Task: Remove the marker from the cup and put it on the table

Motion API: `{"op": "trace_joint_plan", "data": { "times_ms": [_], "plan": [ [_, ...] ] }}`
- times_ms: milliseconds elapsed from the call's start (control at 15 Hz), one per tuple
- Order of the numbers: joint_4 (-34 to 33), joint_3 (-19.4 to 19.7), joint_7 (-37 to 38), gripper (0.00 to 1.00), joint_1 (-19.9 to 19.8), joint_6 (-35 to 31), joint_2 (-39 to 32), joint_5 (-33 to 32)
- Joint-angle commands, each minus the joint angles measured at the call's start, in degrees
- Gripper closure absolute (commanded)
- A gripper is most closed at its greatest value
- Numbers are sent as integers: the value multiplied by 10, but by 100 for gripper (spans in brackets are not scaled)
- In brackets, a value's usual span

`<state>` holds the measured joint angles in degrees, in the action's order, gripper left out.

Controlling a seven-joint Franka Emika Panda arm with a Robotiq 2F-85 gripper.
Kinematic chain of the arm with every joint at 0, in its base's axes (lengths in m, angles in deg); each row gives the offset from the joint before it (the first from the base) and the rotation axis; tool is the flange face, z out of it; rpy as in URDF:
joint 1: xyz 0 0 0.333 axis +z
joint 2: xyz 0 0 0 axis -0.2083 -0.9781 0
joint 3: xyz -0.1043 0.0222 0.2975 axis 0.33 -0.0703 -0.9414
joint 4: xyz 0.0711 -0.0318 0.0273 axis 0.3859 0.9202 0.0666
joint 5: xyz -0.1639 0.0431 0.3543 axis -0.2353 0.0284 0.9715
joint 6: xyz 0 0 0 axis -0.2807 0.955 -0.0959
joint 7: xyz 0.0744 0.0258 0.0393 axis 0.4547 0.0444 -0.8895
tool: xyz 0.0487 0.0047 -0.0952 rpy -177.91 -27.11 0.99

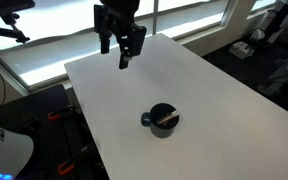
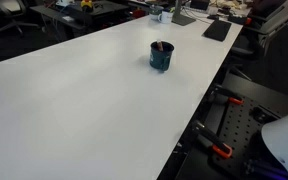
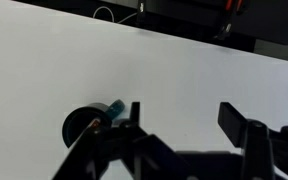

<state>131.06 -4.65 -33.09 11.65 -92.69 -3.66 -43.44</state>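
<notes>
Well above and beyond the cup, the gripper hangs with its jaws spread apart and nothing between them. That reads as an approach posture: fingers wide enough to straddle a thin stick before closing. In the wrist view the cup lies off to one side of the fingers rather than between them, so the arm is not yet lined up over it.

Inside the cup the marker leans across the opening. In an exterior view its upper end seems to poke just past the cup's lip, which would give the fingers something to pinch. The cup stands upright, and the white table reaches well past it on every side, so there is room to lay the marker down beside it. By my judgement, the removal has not begun.
</notes>
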Motion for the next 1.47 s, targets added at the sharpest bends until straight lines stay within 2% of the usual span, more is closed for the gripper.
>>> {"op": "trace_joint_plan", "data": {
  "times_ms": [0, 333, 400, 533, 933, 1000, 1200, 1400],
  "plan": [
    [-1, -5, -1, 19, -6, 1, 0, 1],
    [-1, -5, -1, 19, -6, 1, 0, 1],
    [-8, 0, -19, 5, -5, -4, -11, 5],
    [-25, 11, -51, 0, -8, -4, -32, 11],
    [-151, 47, -139, 0, -48, 14, -157, 11],
    [-94, 35, -115, 0, -47, -3, -108, 3],
    [-137, 38, -132, 0, -61, -2, -154, 4],
    [-141, 36, -132, 0, -60, -2, -159, 4]
  ]
}}
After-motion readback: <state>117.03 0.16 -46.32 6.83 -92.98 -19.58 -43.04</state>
